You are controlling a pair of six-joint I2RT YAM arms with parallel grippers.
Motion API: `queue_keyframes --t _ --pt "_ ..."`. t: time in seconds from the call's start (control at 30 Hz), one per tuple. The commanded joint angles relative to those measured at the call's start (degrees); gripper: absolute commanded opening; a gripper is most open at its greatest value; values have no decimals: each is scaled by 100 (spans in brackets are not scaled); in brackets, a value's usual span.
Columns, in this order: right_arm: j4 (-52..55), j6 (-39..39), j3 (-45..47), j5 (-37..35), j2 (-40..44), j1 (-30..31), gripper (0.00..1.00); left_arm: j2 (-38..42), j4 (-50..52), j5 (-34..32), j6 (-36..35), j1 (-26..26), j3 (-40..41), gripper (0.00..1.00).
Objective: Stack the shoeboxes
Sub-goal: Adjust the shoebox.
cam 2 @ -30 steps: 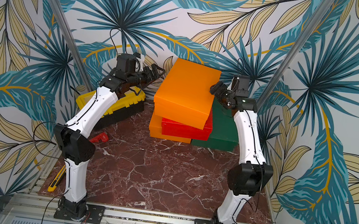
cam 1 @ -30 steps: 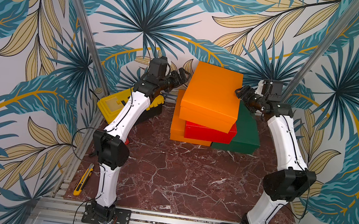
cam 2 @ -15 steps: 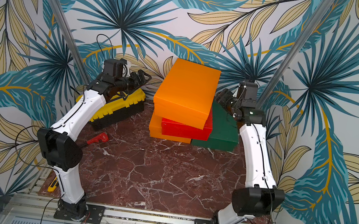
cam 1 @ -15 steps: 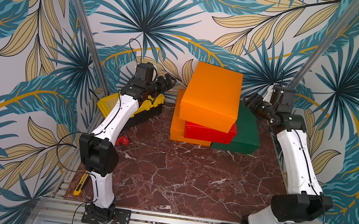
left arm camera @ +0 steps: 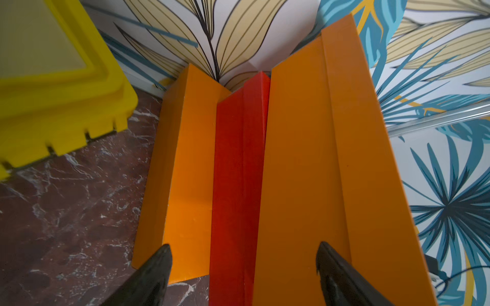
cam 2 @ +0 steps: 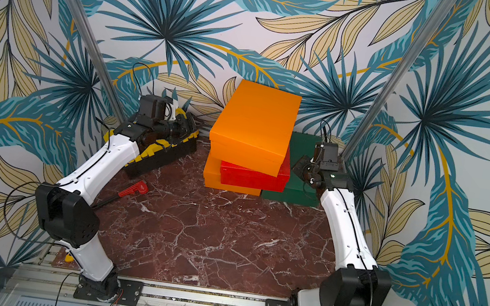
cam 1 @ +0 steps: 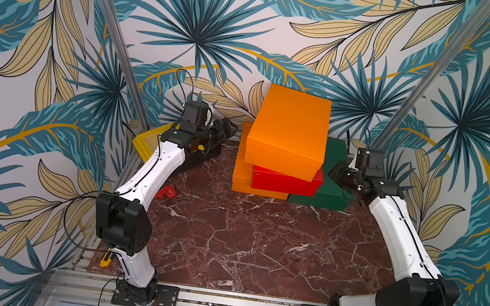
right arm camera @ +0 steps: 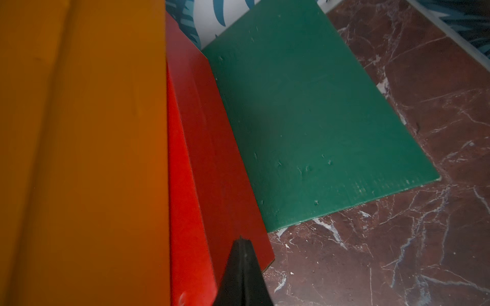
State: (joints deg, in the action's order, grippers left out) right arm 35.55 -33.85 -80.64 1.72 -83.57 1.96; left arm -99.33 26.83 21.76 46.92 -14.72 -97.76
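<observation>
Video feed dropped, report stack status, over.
Left tool open, empty. Right tool shut, empty, beside red box. Top orange box skewed on red, bottom orange box beneath; green box alongside, unstacked. Yellow toolbox aside, not blocking.

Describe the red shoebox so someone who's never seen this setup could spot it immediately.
At the back of the marble table, against the leaf-patterned wall, stands a pile of boxes. The red shoebox is its middle layer, between the upper orange shoebox and the lower orange shoebox, next to the green shoebox. It is the only red box.
</observation>
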Motion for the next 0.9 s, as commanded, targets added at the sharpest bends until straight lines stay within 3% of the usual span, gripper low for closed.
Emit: queue_keyframes --t 0.0,0.13,0.4,0.6,0.87 --pt "-303 74 89 52 -194 -6 0 4 -91 69 11 -215 -80 86" --pt "-614 19 74 738 -586 86 0 -58 -95 24 79 -355 -190 86" --pt "-1015 63 66 1271 -933 527 0 -144 -95 -61 63 -423 -226 86" --pt "-1014 83 93 1211 -1151 493 0 -119 -87 -50 29 -354 -145 86" --pt "-1052 133 339 1255 -899 94 0 872 -81 -134 -139 405 1029 86"
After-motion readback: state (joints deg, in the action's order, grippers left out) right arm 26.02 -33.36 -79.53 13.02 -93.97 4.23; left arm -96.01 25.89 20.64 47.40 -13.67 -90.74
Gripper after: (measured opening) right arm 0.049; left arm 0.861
